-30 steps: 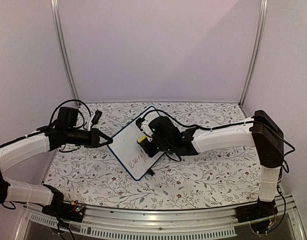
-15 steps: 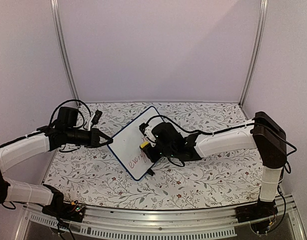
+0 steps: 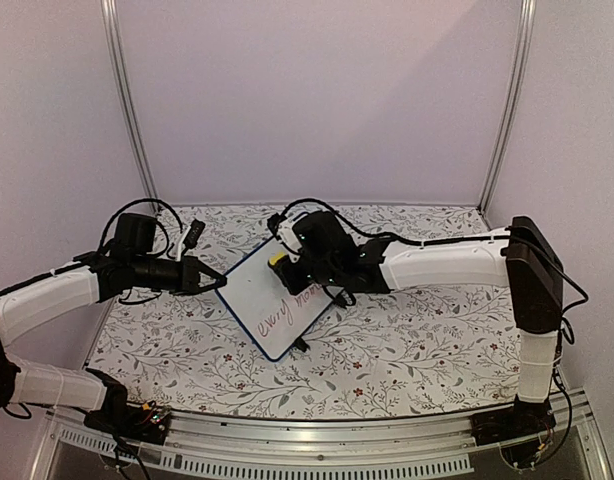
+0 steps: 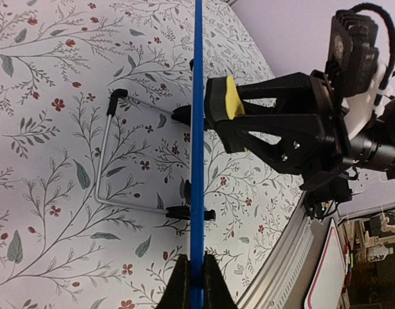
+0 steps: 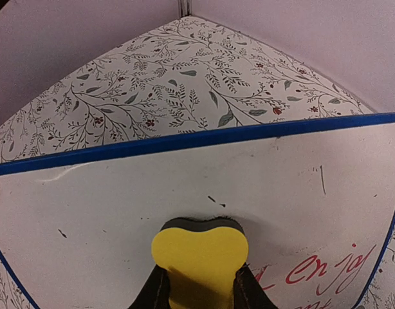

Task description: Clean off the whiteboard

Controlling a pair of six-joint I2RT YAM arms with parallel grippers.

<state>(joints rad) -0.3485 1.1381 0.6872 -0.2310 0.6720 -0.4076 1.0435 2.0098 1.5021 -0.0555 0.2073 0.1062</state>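
**Wiping down toward the red words while the board is braced**

The floral-clothed table carries the whiteboard left of centre. It leans back on its wire stand, and from above it sits at an angle to the table edges.

The left gripper is clamped on the board's left blue frame. In its wrist view the two fingers pinch that edge from either side.

The right gripper is closed on a yellow eraser, whose dark felt face is pressed against the upper part of the board.

The red writing sits lower and to the side of the pad, unwiped. A few dark specks lie just above the pad.

Judged from this, the step in hand is the wipe itself, with most of the lettering left to clear. To do it well:

- Keep the felt flat against the board rather than riding on a corner.
- Push along the surface, not into it, because the board rests only on a light stand.
- Make overlapping passes down across the words to the lower frame.
- Keep the left grip firm and low, opposing the push, so the board neither slides nor folds back.
- Watch the eraser: it is held by its sides and could twist if pressure is uneven.
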